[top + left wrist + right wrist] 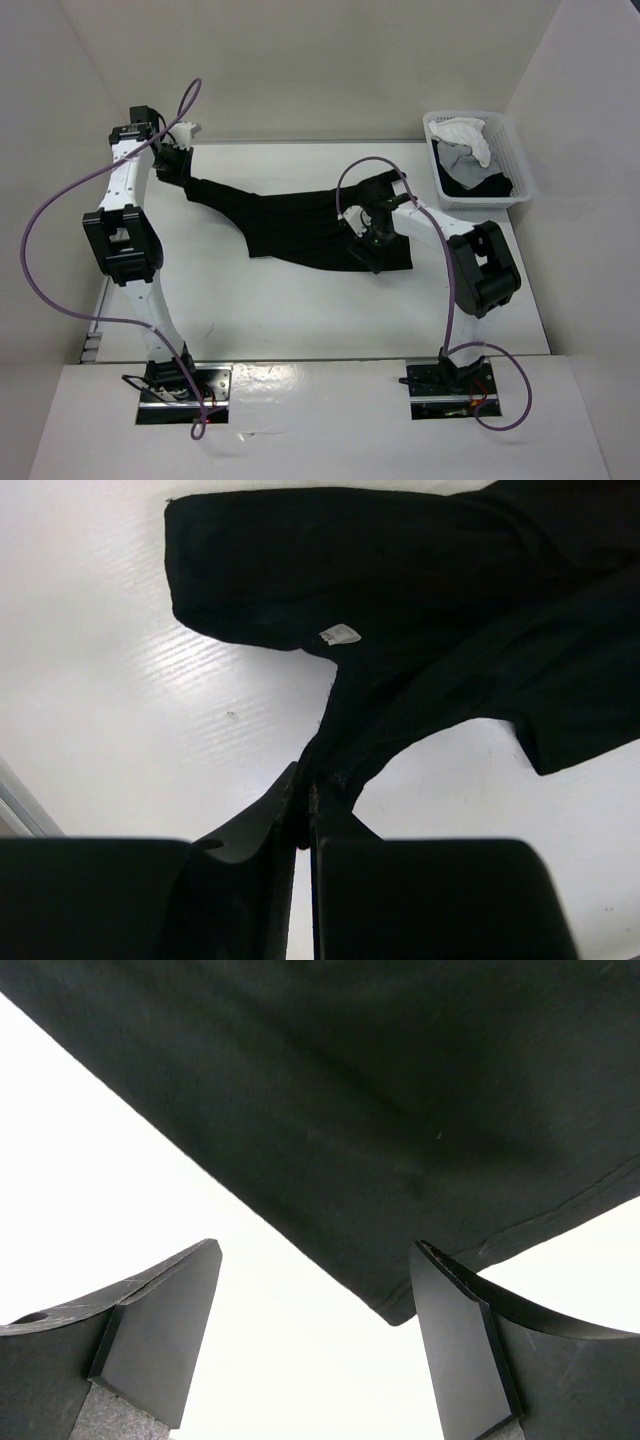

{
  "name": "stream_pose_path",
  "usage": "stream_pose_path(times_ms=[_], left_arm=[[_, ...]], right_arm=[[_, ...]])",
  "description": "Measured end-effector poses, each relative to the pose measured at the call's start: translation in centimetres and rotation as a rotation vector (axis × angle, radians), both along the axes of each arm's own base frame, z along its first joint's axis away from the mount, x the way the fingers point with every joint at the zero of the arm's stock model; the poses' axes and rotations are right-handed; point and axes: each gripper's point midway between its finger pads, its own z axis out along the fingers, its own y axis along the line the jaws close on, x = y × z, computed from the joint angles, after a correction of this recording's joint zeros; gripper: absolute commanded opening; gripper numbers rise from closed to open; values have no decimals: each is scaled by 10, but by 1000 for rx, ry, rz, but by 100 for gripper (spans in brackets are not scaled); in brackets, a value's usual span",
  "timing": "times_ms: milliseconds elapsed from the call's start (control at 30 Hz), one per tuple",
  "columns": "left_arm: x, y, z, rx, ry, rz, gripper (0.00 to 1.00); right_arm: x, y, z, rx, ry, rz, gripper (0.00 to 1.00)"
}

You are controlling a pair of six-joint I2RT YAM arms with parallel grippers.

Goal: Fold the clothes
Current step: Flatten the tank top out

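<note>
Black top (pixel 290 222) lying across the counter (pixel 250 300), its long axis running from the left gripper (pixel 305 792), clamped on one end, to the nearer right gripper (pixel 315 1252), wide apart and empty, a fabric corner just ahead.

Overhead view looks down from behind; wrist views (very close) share the black top (pixel 300 225).

Robot lab test cell: white panel walls (pixel 300 60) box in a white tabletop (pixel 300 310); left arm (pixel 125 240) and right arm (pixel 480 265) bolted down, purple cables (pixel 35 270) loose.
</note>
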Motion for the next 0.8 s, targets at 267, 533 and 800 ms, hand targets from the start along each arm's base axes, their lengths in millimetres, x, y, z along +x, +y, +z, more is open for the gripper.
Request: stream_pose_path(times_ms=[267,533,800], left_arm=[[22,0,-20,-31,24,-8,11],[35,-2,-32,-59,37,-18,12],[52,-2,-36,-78,34,-27,12]], right_arm=[[-7,0,-2,-15,20,4,78],[-9,1,-4,-14,33,2,50],[-19,4,-23,-21,108,4,37]])
